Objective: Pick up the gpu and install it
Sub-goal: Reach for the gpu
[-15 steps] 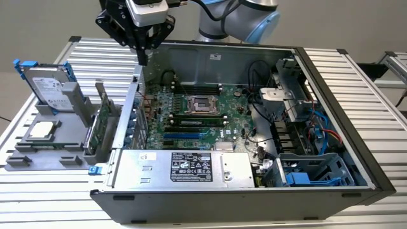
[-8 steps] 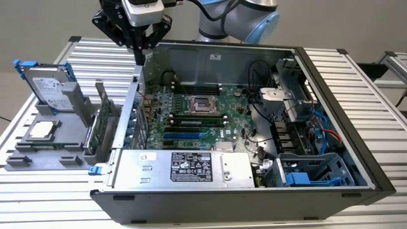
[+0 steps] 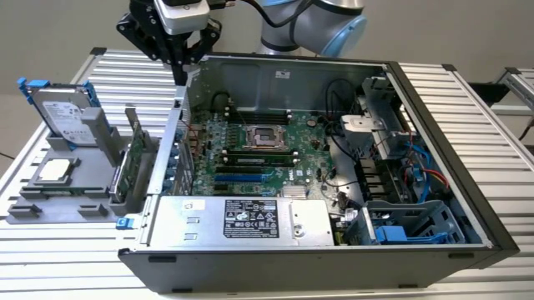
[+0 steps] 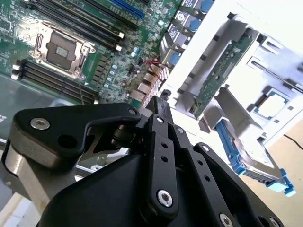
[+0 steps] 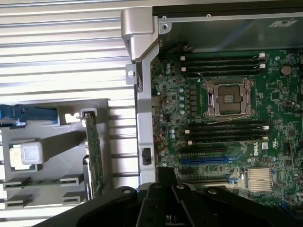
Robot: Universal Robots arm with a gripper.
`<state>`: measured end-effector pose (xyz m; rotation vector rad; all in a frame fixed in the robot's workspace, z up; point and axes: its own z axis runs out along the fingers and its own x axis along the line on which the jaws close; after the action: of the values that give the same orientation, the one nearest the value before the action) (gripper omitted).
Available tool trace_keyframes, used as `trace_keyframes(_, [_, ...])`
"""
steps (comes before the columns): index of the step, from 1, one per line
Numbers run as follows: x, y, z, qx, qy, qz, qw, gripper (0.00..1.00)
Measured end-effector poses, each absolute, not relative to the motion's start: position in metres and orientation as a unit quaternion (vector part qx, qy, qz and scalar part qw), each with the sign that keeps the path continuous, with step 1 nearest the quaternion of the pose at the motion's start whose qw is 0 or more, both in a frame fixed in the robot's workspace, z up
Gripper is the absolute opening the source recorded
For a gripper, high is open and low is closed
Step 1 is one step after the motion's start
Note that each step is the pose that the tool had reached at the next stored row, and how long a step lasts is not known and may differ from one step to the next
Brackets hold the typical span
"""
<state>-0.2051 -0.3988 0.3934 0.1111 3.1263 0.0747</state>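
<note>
Green-boarded and thin, the gpu (image 3: 132, 159) stood on edge in the grey holder (image 3: 50, 203) beside the computer case (image 3: 317, 262) and looked light, stiff yet fragile, best pinched along its top edge, while the end effector (image 3: 179, 79) hung closed and empty above the case wall.

Exterior view: bright, diffuse light with soft shadows. The worktop (image 3: 467, 112) slats shine, and the case (image 3: 250, 275) interior dims at lower right of frame. Second wrist view: background past the case is blown out white; the claw (image 4: 163, 101) is dark and slightly soft near the lens. First wrist view: glare on the slats.
</note>
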Motion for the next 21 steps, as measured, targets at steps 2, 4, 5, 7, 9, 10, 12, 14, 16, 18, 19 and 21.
trace_keyframes(2, [-0.206, -0.399, 0.393, 0.035, 0.999, 0.024, 0.006, 0.00])
trace_keyframes(4, [-0.208, -0.399, 0.393, 0.035, 0.999, 0.024, 0.006, 0.00])
trace_keyframes(5, [-0.208, -0.399, 0.393, 0.035, 0.999, 0.024, 0.006, 0.00])
trace_keyframes(7, [-0.209, -0.399, 0.393, 0.035, 0.999, 0.024, 0.006, 0.00])
trace_keyframes(9, [-0.211, -0.399, 0.393, 0.035, 0.999, 0.024, 0.006, 0.00])
trace_keyframes(10, [-0.211, -0.399, 0.393, 0.035, 0.999, 0.024, 0.006, 0.00])
trace_keyframes(12, [-0.213, -0.399, 0.393, 0.036, 0.999, 0.024, 0.006, 0.00])
trace_keyframes(14, [-0.214, -0.399, 0.393, 0.035, 0.999, 0.024, 0.006, 0.00])
trace_keyframes(16, [-0.215, -0.399, 0.393, 0.036, 0.999, 0.024, 0.006, 0.00])
trace_keyframes(18, [-0.216, -0.399, 0.393, 0.035, 0.999, 0.024, 0.006, 0.00])
trace_keyframes(19, [-0.217, -0.399, 0.393, 0.035, 0.999, 0.024, 0.006, 0.00])
trace_keyframes(21, [-0.218, -0.399, 0.393, 0.035, 0.999, 0.024, 0.006, 0.00])
